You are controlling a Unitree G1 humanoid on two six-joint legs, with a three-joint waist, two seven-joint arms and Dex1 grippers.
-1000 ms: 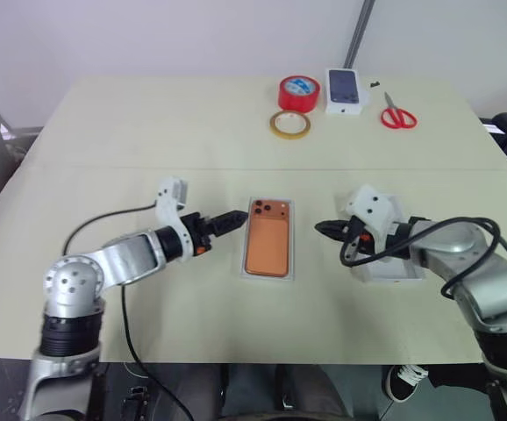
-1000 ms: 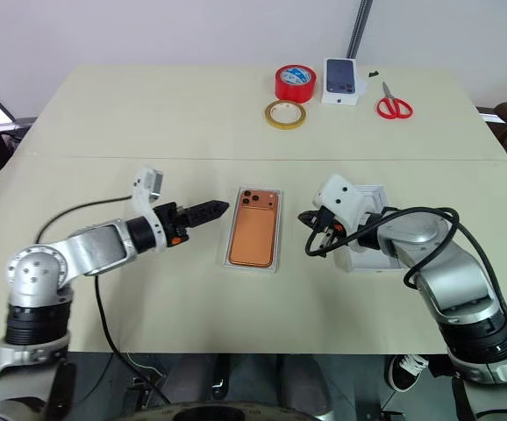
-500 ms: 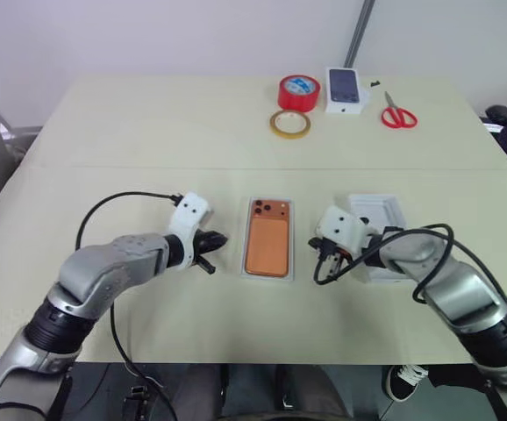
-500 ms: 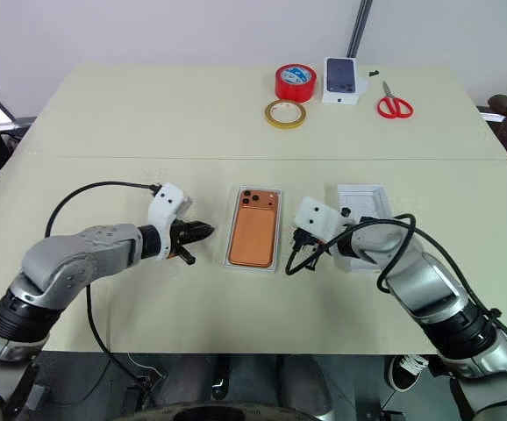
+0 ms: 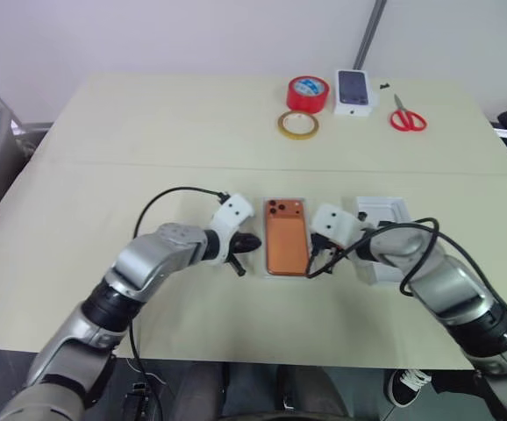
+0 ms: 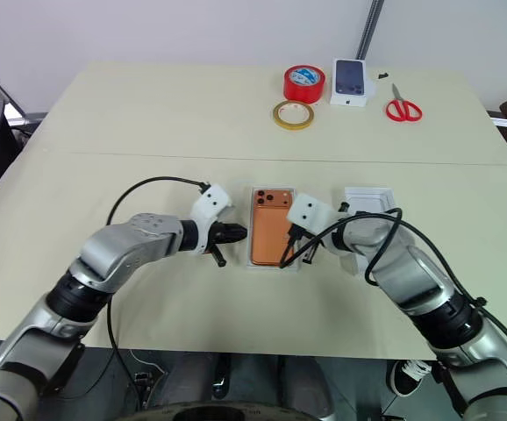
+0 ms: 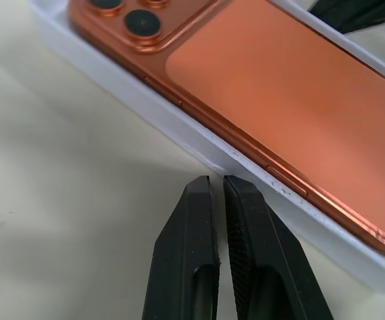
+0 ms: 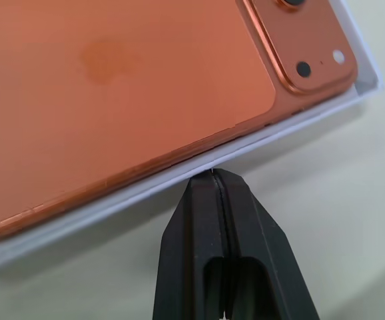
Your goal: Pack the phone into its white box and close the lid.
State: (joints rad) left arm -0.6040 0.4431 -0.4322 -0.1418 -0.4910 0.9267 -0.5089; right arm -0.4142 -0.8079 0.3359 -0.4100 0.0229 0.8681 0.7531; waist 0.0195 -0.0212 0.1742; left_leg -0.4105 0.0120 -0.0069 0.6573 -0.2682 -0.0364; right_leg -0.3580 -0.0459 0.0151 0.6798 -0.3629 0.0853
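- The left tool (image 7: 216, 183) had swung in from the left over the last second and rolled its wrist; its two black fingers, spread a second ago, were now pressed together on nothing, their tips just beside the left long rim of the white box (image 5: 264, 239).
- The right tool (image 8: 214, 175) had eased in from the right as well, away from the lid (image 5: 383, 213). Its fingers were shut tight and empty, the tip at or very nearly at the box's right long rim; actual contact could not be told.
- The phone (image 5: 286, 242) lay back up in the white box, near the middle of the desk (image 5: 148, 132), its camera block at the far end. It sat flat and inside the rim on both long sides, and had not shifted in the box over the second.
- The lid rested open side up on the desk just right of the box, beneath the right forearm, and was untouched.
- By my judgement the packing half was done, and the two closed tools bracketing the box looked like a squaring or steadying nudge rather than a grasp.
- The closing half remained: the lid had yet to be picked up, turned over and seated on the box.
- A red tape roll (image 5: 308, 92), a tan tape ring (image 5: 297, 124), a small printed phone box (image 5: 353, 89) and red scissors (image 5: 408, 118) lay at the far edge, well apart from the work.
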